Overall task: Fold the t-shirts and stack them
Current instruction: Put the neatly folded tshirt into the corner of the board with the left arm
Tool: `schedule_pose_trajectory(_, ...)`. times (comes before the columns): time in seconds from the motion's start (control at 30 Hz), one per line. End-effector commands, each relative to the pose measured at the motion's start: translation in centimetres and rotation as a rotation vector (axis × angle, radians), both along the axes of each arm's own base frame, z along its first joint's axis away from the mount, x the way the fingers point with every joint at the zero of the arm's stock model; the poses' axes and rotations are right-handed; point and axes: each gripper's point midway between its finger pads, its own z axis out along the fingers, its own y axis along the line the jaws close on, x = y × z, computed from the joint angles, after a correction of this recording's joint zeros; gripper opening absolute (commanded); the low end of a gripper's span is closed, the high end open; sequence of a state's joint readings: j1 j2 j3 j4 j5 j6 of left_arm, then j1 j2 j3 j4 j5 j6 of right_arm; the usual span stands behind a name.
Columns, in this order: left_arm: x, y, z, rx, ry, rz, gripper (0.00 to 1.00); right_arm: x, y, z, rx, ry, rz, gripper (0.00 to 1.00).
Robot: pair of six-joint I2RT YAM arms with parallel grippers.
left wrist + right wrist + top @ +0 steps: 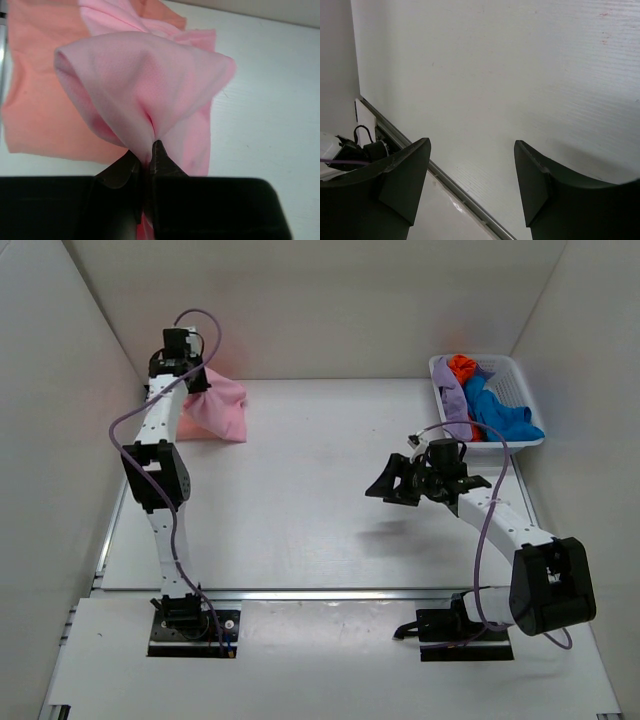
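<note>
left arm (165, 418) / right arm (500, 522): white links, black joint housings, lilac cable (114, 428) looped outside each, black base plates (228, 638). Matte-black wedge-shaped end effector fingers (405, 180).

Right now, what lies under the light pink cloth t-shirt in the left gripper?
A salmon-peach cloth t-shirt lies flat on the white table, partly under the light pink t-shirt pinched by the left gripper. The pink cloth hides how far it reaches beneath.

No writing, label, brand mark, number or sign can be read on any surface in these views.
</note>
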State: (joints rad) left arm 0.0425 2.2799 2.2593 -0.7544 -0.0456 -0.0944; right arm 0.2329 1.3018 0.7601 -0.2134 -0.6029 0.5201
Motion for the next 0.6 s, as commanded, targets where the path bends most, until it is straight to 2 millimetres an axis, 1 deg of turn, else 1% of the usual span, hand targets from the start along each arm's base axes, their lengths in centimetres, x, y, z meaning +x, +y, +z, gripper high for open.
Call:
schedule_pose_trajectory(0.0, 0.8, 3.0, 4.9, -0.03, -0.12, 0.041, 0.0, 0.9, 0.9, 1.2, 0.026, -0.037, 0.025, 0.65)
schedule_pose_trajectory(0.07, 1.0, 4.6, 5.2, -0.073, -0.14, 0.054, 0.0, 0.8, 1.1, 0.8, 0.023, -0.022, 0.032, 0.65)
schedule_pose_trajectory(0.1, 1.1, 4.9, 4.9, -0.084, -0.136, 0.059, 0.0, 0.4, 1.4, 0.6, 0.024, -0.006, 0.04, 0.65)
schedule_pose_trajectory(0.13, 1.2, 5.6, 5.3, -0.087, -0.148, 0.064, 0.0, 0.5, 1.5, 0.6, 0.022, -0.013, 0.047, 0.65)
schedule_pose_trajectory(0.17, 1.3, 5.9, 5.7, -0.091, -0.161, 0.072, 0.0, 0.2, 1.7, 0.0, 0.018, 0.009, 0.052, 0.65)
schedule_pose_trajectory(0.2, 1.5, 6.5, 5.9, -0.096, -0.175, 0.079, 0.0, 0.5, 1.8, 0.3, 0.02, 0.006, 0.05, 0.64)
schedule_pose_trajectory(0.23, 1.6, 6.6, 6.1, -0.106, -0.186, 0.078, 0.0, 0.3, 2.0, 0.2, 0.013, 0.013, 0.058, 0.64)
schedule_pose_trajectory(0.27, 1.7, 7.6, 5.6, -0.113, -0.184, 0.097, 0.0, 0.4, 2.2, 0.1, 0.015, 0.01, 0.065, 0.64)
schedule_pose_trajectory(0.3, 1.9, 7.5, 6.0, -0.114, -0.199, 0.093, 0.0, 0.5, 2.4, -0.1, 0.013, 0.019, 0.069, 0.64)
schedule_pose_trajectory(0.33, 2.2, 7.8, 5.3, -0.117, -0.191, 0.09, 0.0, 0.6, 2.4, 0.1, 0.011, 0.016, 0.065, 0.64)
schedule_pose_trajectory(0.37, 2.4, 8.2, 5.0, -0.129, -0.192, 0.098, 0.0, 0.6, 2.6, 0.0, 0.01, 0.027, 0.072, 0.65)
schedule_pose_trajectory(0.4, 2.5, 8.7, 4.0, -0.139, -0.176, 0.106, 0.0, 0.7, 2.7, -0.2, 0.008, 0.031, 0.077, 0.64)
schedule_pose_trajectory(0.43, 2.7, 9.2, 3.6, -0.145, -0.175, 0.115, 0.0, 0.7, 3.0, 0.0, 0.007, 0.027, 0.081, 0.64)
schedule_pose_trajectory(0.47, 2.8, 9.7, 2.7, -0.154, -0.161, 0.131, 0.0, 0.8, 3.0, -0.1, 0.003, 0.027, 0.082, 0.64)
schedule_pose_trajectory(0.5, 3.0, 10.1, 2.3, -0.157, -0.158, 0.142, 0.03, 1.0, 3.2, -0.2, 0.001, 0.026, 0.083, 0.64)
schedule_pose_trajectory(0.53, 2.9, 11.0, 2.2, -0.144, -0.158, 0.167, 0.09, 0.9, 3.4, 0.0, 0.003, 0.027, 0.09, 0.63)
schedule_pose_trajectory(0.57, 3.0, 11.5, 1.8, -0.137, -0.15, 0.19, 0.39, 0.8, 3.4, -0.4, -0.002, 0.042, 0.092, 0.63)
